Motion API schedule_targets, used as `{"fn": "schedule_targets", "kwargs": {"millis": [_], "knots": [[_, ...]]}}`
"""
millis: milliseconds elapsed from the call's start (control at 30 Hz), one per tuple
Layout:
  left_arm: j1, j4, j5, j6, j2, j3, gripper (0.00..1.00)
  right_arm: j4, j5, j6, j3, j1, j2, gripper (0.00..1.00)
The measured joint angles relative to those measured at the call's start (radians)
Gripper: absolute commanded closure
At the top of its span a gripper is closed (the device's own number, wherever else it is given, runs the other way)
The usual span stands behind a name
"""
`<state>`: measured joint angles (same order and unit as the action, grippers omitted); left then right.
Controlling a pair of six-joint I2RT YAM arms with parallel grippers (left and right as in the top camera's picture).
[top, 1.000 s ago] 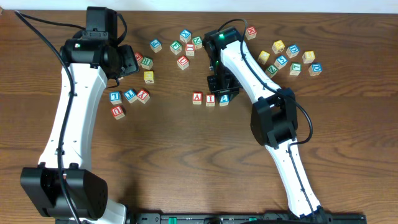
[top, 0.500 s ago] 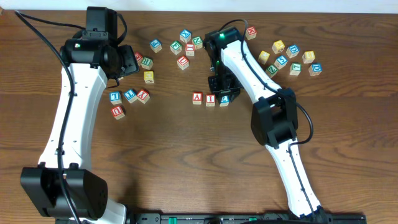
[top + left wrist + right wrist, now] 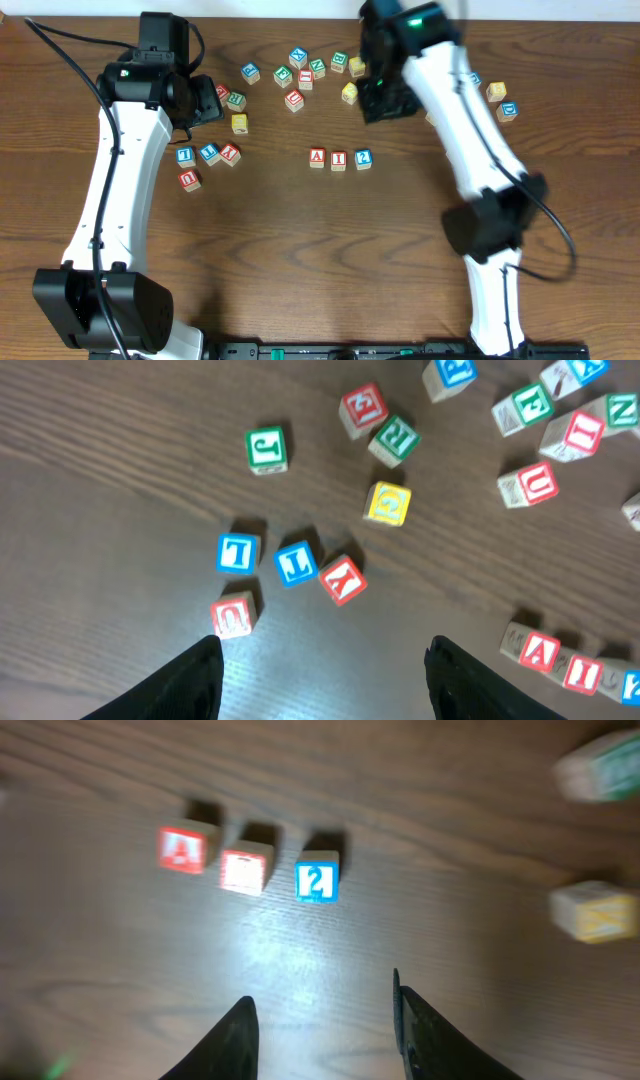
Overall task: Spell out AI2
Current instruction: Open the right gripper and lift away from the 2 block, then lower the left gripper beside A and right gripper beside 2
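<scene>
Three blocks stand in a row mid-table: a red A block point(image 3: 317, 156), a red I block point(image 3: 339, 158) and a blue 2 block point(image 3: 362, 157). In the right wrist view they show as the A point(image 3: 183, 849), the I point(image 3: 244, 871) and the 2 point(image 3: 317, 880). My right gripper point(image 3: 382, 103) is open and empty, raised behind the row; its fingers point(image 3: 322, 1020) frame bare table. My left gripper point(image 3: 205, 100) is open and empty at the far left; its fingers point(image 3: 320, 680) hang above bare wood.
Loose letter blocks lie along the back point(image 3: 296, 76) and back right point(image 3: 497, 92). A small group with a red Y block point(image 3: 342, 579) sits at the left point(image 3: 208, 153). A yellow block point(image 3: 349, 93) lies near the right gripper.
My right gripper has let go of the blue 2 block, lifted and swung back and to the right. The 2 block now stands free at the row's right end. The left arm has not moved.
</scene>
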<state>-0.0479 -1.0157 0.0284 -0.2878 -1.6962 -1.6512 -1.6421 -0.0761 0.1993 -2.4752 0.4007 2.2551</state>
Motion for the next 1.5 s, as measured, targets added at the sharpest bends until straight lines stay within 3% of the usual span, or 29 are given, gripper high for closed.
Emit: {"fn": "schedule_targets", "kwargs": {"millis": [133,233,400,700,933,1500], "knots": [[0.0,-0.054,-0.026,-0.003,0.0,0.0,0.47,-0.037,0.0,-0.015,-0.017,-0.021,-0.124,0.61],[-0.003,-0.109,-0.084,-0.006,0.0,0.0,0.69,-0.053,0.001,-0.03,-0.011,-0.03,-0.169,0.69],[-0.045,-0.045,-0.158,-0.002,0.006,0.058,0.92,-0.004,0.009,-0.047,0.121,-0.029,-0.173,0.98],[-0.166,0.118,-0.188,-0.004,0.005,0.21,0.92,0.297,0.016,-0.01,0.494,-0.039,-0.148,0.99],[-0.202,0.154,-0.192,-0.003,-0.043,0.223,0.92,0.498,-0.02,0.035,0.716,-0.077,-0.147,0.99],[-0.203,0.211,-0.245,-0.003,-0.243,0.232,0.93,0.943,-0.133,0.117,1.027,-0.077,-0.147,0.99]]}}
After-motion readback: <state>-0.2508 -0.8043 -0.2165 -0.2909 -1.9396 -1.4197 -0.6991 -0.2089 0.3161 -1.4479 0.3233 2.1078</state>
